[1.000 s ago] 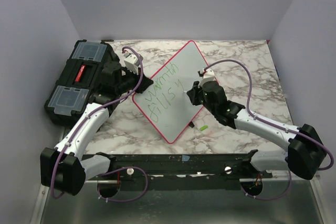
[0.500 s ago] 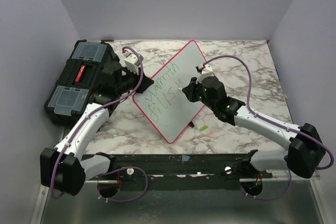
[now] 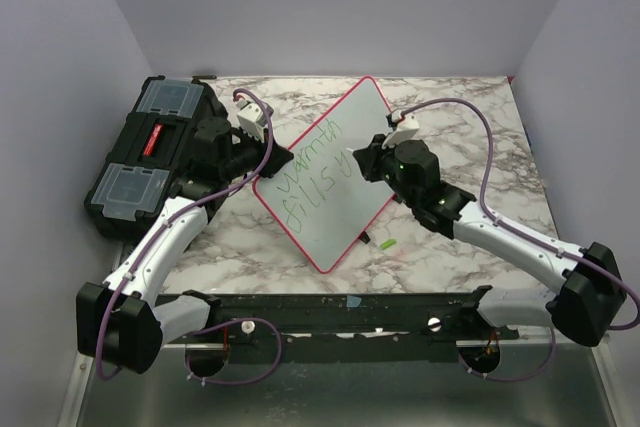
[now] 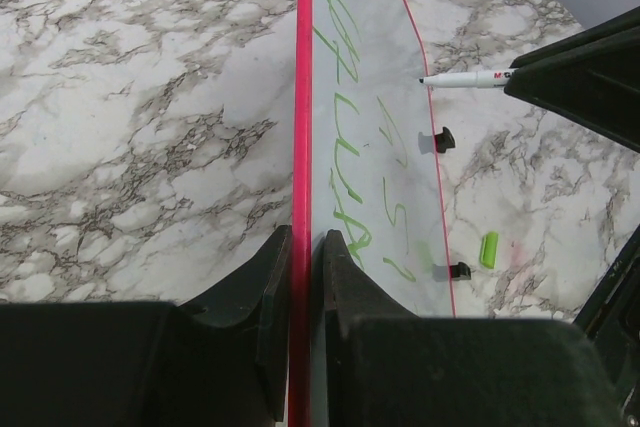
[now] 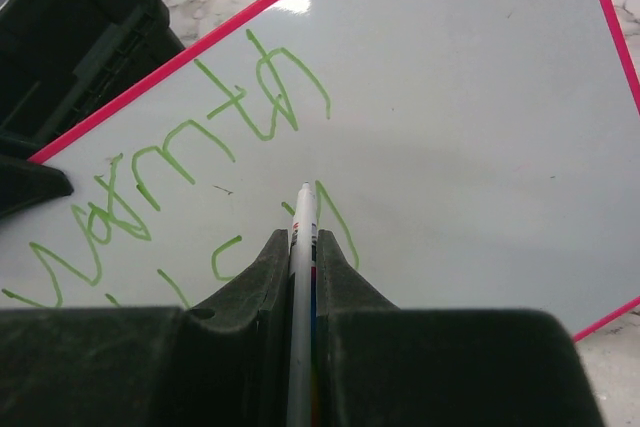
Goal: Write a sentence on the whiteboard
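The whiteboard [image 3: 362, 119], white with a red-pink rim, sits cornerwise in the middle of the marble table. My left gripper [image 3: 271, 163] [image 4: 304, 244] is shut on its left rim. My right gripper [image 3: 362, 161] [image 5: 303, 237] is shut on a white marker [image 5: 303, 209] [image 4: 466, 78], whose tip hovers off the whiteboard [image 5: 470, 87] beside a green stroke. The sentence [image 3: 312, 173] is thin green lettering: "warmth" [image 5: 190, 132] on the upper line and a second line below it, partly hidden by my right fingers. The lettering [image 4: 349, 162] shows slantwise across the whiteboard [image 4: 345, 37].
A black toolbox [image 3: 150, 152] [image 5: 75, 42] with clear lid compartments stands at the left, right behind my left gripper. A green marker cap [image 3: 388, 243] [image 4: 489, 249] lies on the table near the board's right lower edge. Small black clips [image 4: 444, 139] sit on that edge.
My right gripper has carried the marker up toward the board's far side. The left gripper and the board have stayed still.
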Motion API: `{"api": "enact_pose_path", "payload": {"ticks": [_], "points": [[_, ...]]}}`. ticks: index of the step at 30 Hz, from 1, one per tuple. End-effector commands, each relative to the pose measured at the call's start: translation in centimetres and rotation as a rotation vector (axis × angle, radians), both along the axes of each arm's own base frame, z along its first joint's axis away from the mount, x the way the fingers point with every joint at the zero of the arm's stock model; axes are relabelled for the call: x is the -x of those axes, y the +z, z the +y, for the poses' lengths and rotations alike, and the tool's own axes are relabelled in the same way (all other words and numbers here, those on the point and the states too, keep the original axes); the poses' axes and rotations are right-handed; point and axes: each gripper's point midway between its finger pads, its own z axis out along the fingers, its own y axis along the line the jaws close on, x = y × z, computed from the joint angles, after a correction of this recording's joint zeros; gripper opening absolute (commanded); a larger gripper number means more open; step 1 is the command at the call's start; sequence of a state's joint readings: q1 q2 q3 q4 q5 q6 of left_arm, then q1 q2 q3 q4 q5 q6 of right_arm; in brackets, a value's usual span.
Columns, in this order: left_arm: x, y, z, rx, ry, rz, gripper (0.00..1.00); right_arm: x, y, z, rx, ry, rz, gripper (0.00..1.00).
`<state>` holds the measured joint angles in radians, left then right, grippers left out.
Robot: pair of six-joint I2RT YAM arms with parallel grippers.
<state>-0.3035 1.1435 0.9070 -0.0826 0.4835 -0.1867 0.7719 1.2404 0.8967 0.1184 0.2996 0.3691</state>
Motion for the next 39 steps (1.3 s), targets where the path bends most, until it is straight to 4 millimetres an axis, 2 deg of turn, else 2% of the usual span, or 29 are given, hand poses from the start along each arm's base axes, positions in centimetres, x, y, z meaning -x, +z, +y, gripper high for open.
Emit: {"api": "enact_pose_path", "payload": {"ticks": [1, 6, 15, 26, 34, 39], "points": [[0.1, 0.7, 0.0, -0.038, -0.028, -0.08, 0.0, -1.3, 0.6, -0.3, 0.009, -0.05, -0.017, 0.01], [0.1, 0.7, 0.0, -0.038, -0.028, -0.08, 0.0, -1.9, 0.2, -0.1, 0.018, -0.056, -0.006, 0.01], [0.2, 0.8, -0.1, -0.037, -0.03, -0.084, 0.0, -2.9, -1.9, 0.1, 0.035, -0.046, 0.049, 0.01], [0.2, 0.8, -0.1, -0.038, -0.031, -0.083, 0.0, -1.8, -4.0, 0.4, 0.045, 0.011, 0.092, 0.01], [0.1, 0.7, -0.1, -0.04, -0.029, -0.08, 0.0, -0.7, -5.7, -0.3, 0.063, 0.019, 0.126, 0.01], [0.2, 0.8, -0.1, -0.039, -0.028, -0.083, 0.0, -0.9, -6.1, -1.0, 0.077, -0.015, 0.131, 0.01]]}}
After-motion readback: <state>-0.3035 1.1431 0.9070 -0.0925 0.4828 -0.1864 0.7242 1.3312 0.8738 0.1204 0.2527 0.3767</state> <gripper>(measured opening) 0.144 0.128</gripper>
